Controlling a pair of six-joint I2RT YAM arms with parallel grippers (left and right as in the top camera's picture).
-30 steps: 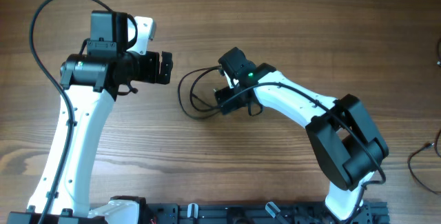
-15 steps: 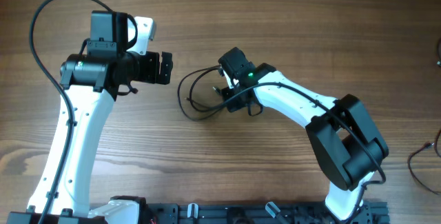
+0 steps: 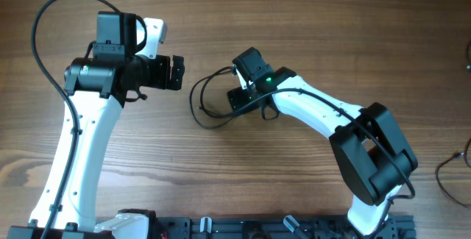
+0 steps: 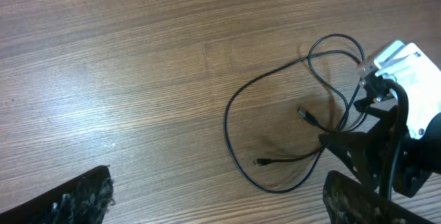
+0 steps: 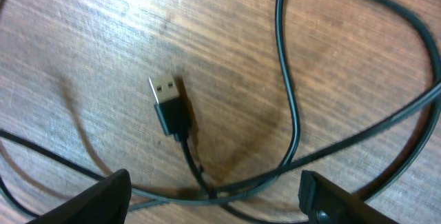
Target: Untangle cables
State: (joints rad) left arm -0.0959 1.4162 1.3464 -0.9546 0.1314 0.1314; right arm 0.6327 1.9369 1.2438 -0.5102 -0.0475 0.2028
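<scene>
A thin black cable (image 3: pixel 193 101) lies in loose loops on the wooden table between the two arms. In the left wrist view the cable (image 4: pixel 227 124) shows one wide loop and two small plug ends (image 4: pixel 306 116) inside it. My right gripper (image 3: pixel 238 100) hangs over the loop's right side, pointing down. In the right wrist view it is open (image 5: pixel 215 203), with crossing cable strands (image 5: pixel 293 124) on the wood between its fingers and a USB plug (image 5: pixel 165 98) just ahead. My left gripper (image 3: pixel 176 72) is open left of the loop, touching nothing; its fingertips (image 4: pixel 81 198) frame wood and part of the loop.
More thin black cord (image 3: pixel 447 171) lies at the table's right edge. The arm bases and a black rail (image 3: pixel 250 228) run along the near edge. Bare wood stretches across the far side and the near left.
The right gripper's jaws have narrowed slightly and still stand wide. It has shifted slightly toward the far side. The left arm has not moved.
</scene>
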